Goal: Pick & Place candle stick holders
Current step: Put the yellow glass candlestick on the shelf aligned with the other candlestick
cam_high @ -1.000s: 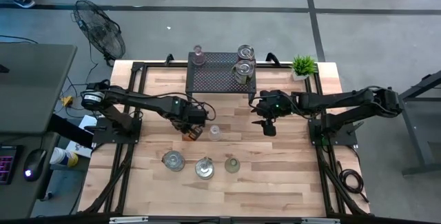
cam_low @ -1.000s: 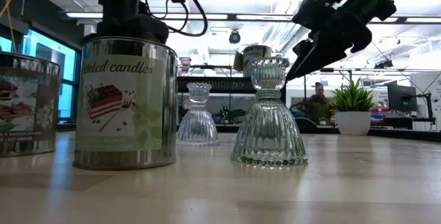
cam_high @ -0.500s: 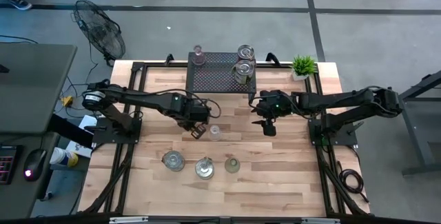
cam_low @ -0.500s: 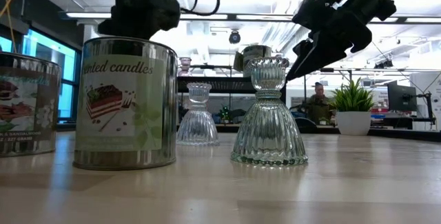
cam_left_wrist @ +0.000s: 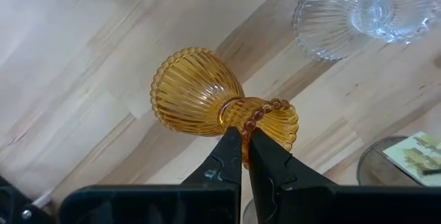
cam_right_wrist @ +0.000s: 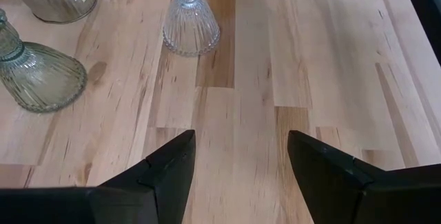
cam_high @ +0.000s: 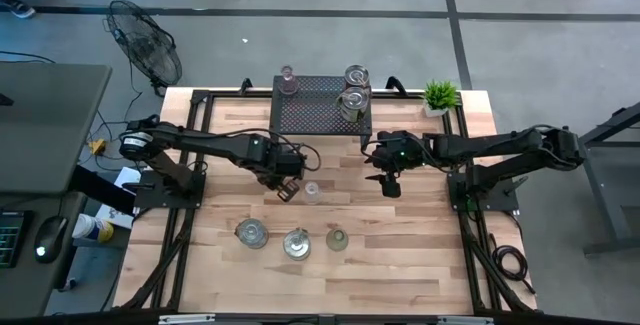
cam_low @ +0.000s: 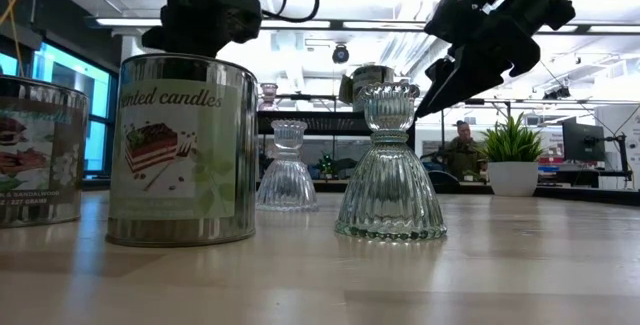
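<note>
My left gripper (cam_high: 285, 190) hangs over the table's middle, shut on an amber ribbed candle stick holder (cam_left_wrist: 200, 96). A clear holder (cam_high: 311, 193) stands on its flared foot just to its right. A pale green holder (cam_high: 336, 238) stands near the front beside two tins. Another holder and two more tins (cam_high: 352, 97) stand on the black mesh shelf (cam_high: 315, 110) at the back. My right gripper (cam_high: 388, 183) hovers open right of centre, with bare wood between its fingers (cam_right_wrist: 241, 162). In the low view a tin hides the amber holder. My left gripper pinches the amber holder's beaded rim (cam_left_wrist: 256, 117) at its smaller end between the two fingertips (cam_left_wrist: 231, 148). The fingers come from above, pointing down. The holder hangs tilted below them, its wide ribbed foot (cam_left_wrist: 186, 89) turned away and clear of the wood.
Two silvery candle tins (cam_high: 251, 232) (cam_high: 296, 244) stand near the front edge, left of the pale green holder. A small potted plant (cam_high: 439, 95) sits at the back right corner. Black rails run along the table's left and right sides.
My left gripper has gone up a little with the amber holder, lifting it off the table; in the low view the arm has risen above the tin's top. The right arm has kept still.
</note>
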Action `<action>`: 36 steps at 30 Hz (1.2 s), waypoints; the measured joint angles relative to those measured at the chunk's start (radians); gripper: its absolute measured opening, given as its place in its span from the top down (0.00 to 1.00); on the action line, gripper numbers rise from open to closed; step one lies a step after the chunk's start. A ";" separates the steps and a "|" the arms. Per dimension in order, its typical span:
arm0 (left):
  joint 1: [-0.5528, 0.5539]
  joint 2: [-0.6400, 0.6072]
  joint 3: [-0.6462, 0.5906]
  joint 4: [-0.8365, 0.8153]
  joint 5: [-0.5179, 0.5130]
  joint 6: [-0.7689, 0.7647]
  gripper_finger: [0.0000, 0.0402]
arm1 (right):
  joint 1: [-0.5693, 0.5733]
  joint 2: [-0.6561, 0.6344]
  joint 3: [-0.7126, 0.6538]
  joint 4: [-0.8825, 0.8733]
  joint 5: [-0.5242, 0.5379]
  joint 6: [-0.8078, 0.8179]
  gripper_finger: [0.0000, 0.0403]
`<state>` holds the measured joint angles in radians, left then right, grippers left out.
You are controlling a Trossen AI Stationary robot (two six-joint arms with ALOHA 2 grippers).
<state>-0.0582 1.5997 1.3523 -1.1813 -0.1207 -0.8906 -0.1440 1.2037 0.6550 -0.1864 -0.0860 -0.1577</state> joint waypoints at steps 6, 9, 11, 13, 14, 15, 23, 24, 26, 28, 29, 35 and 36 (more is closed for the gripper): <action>0.000 0.000 0.077 -0.032 -0.004 0.030 1.00 | 0.000 0.000 0.000 0.000 0.000 0.003 0.44; 0.014 0.000 0.145 -0.062 -0.016 0.056 1.00 | 0.000 0.000 0.000 0.000 0.000 0.003 0.44; 0.023 0.000 0.195 -0.089 -0.027 0.082 1.00 | 0.000 0.000 0.000 0.000 0.000 0.003 0.44; 0.043 0.000 0.250 -0.102 -0.026 0.113 1.00 | 0.000 0.000 0.000 0.001 0.000 0.003 0.44; 0.053 0.000 0.276 -0.107 -0.027 0.131 1.00 | 0.000 0.000 0.000 0.001 0.000 0.003 0.44; 0.066 0.000 0.303 -0.113 -0.029 0.153 1.00 | 0.000 0.000 0.000 0.001 0.000 0.003 0.44; 0.241 -0.001 0.492 -0.116 0.021 0.348 1.00 | 0.000 0.000 0.000 0.001 0.000 0.003 0.44; 0.270 -0.001 0.509 -0.119 0.032 0.372 1.00 | 0.000 0.000 0.000 0.001 0.000 0.003 0.44; 0.331 -0.002 0.531 -0.112 0.058 0.420 1.00 | 0.000 0.000 0.000 0.001 0.000 0.002 0.44; 0.391 -0.002 0.542 -0.085 0.094 0.461 1.00 | 0.000 0.000 0.000 0.003 0.000 0.002 0.44; 0.420 -0.002 0.543 -0.073 0.116 0.481 1.00 | 0.000 0.000 0.000 0.003 0.000 0.002 0.44; 0.542 0.052 0.544 -0.006 0.219 0.562 1.00 | 0.000 0.000 0.000 0.004 0.000 0.002 0.44; 0.553 0.064 0.544 0.003 0.234 0.571 1.00 | 0.000 0.000 0.000 0.004 0.000 0.002 0.44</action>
<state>0.4947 1.6633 1.8961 -1.1785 0.1138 -0.3195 -0.1440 1.2037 0.6548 -0.1826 -0.0856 -0.1555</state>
